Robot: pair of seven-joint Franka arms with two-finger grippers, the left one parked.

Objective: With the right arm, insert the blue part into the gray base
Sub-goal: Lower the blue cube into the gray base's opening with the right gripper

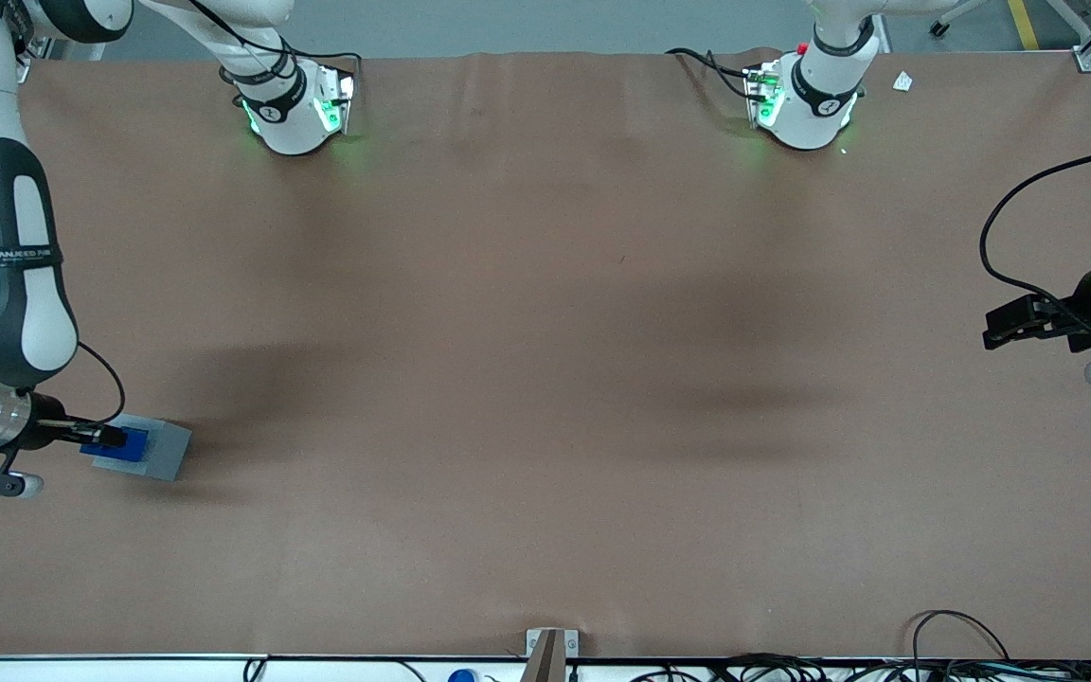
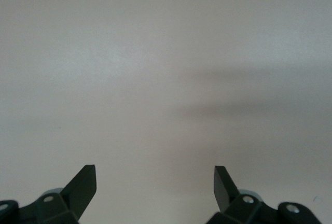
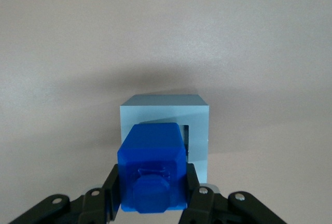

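The gray base (image 1: 159, 449) sits on the brown table near the working arm's end, fairly near the front camera. My right gripper (image 1: 108, 437) is shut on the blue part (image 1: 132, 443) and holds it over the base's recess. In the right wrist view the blue part (image 3: 152, 167) sits between my black fingers (image 3: 111, 187), its raised stub facing the camera. It covers most of the recess of the gray base (image 3: 197, 125). I cannot tell whether it touches the base.
The brown table (image 1: 545, 379) spreads wide toward the parked arm's end. Two arm bases (image 1: 295, 109) stand along the edge farthest from the front camera. Cables lie along the near edge (image 1: 962, 654).
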